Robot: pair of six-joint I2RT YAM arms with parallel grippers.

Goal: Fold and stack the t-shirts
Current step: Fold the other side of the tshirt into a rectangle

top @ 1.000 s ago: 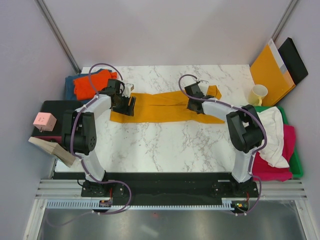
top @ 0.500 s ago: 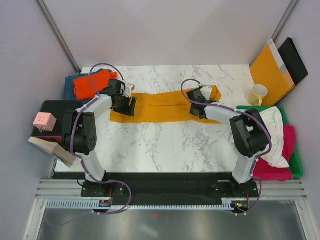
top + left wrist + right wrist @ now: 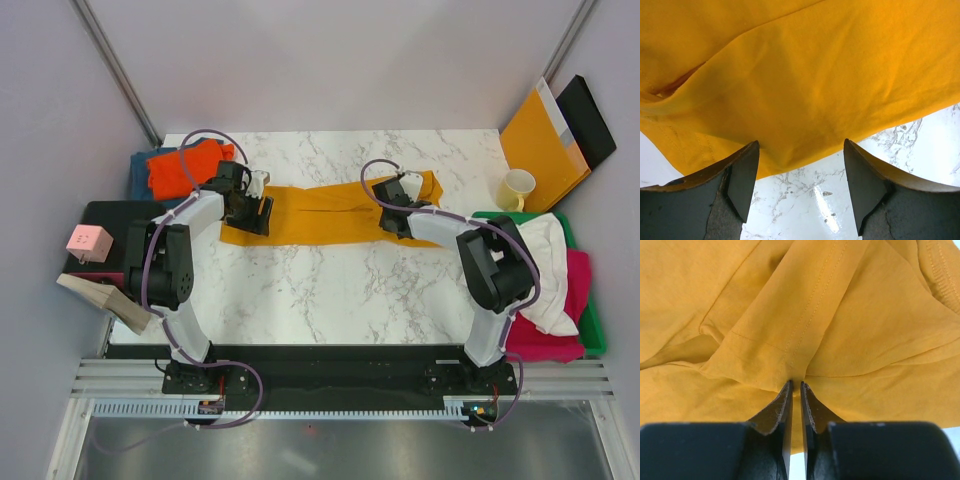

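The mustard-yellow t-shirt (image 3: 325, 212) lies stretched in a long band across the back half of the marble table. My left gripper (image 3: 256, 213) is open at its left end, its fingers (image 3: 742, 175) straddling the shirt's near hem (image 3: 790, 160) just above the table. My right gripper (image 3: 392, 222) is shut on a pinched fold of the yellow shirt (image 3: 795, 371) near its right end. An orange t-shirt (image 3: 185, 166) lies on a teal-blue one (image 3: 141, 170) at the back left. A white t-shirt (image 3: 545, 265) and a magenta one (image 3: 560, 330) lie in the green bin at the right.
A stiff orange-brown envelope (image 3: 541, 137) and a black folder (image 3: 590, 118) lean at the back right beside a pale yellow mug (image 3: 516, 187). The green bin (image 3: 592, 320) sits at the right edge. A black tray with a pink box (image 3: 88, 242) sits left.
The right gripper has shifted slightly toward the near right along the shirt's right end, and closed on the cloth. The left gripper has barely moved.
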